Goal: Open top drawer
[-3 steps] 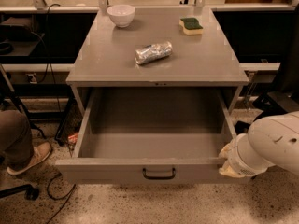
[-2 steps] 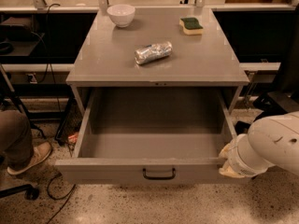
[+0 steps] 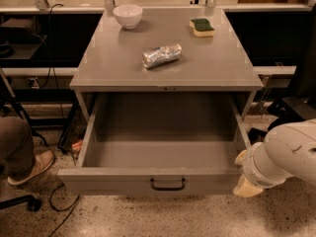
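Note:
The top drawer (image 3: 163, 154) of the grey metal cabinet stands pulled far out toward me, and its inside is bare. Its plain front (image 3: 123, 181) carries one small dark bar handle (image 3: 168, 184) at centre. My gripper (image 3: 245, 174) is at the end of my white arm (image 3: 286, 157), low on the right, right beside the drawer's front right corner and well right of the handle. It holds nothing that I can see. No other drawers show.
On the cabinet top (image 3: 113, 58) lie a white bowl (image 3: 128, 15), a green and yellow sponge (image 3: 202, 27) and a silver can on its side. A person's leg and shoe (image 3: 27, 164) are at the left, with cables on the speckled floor.

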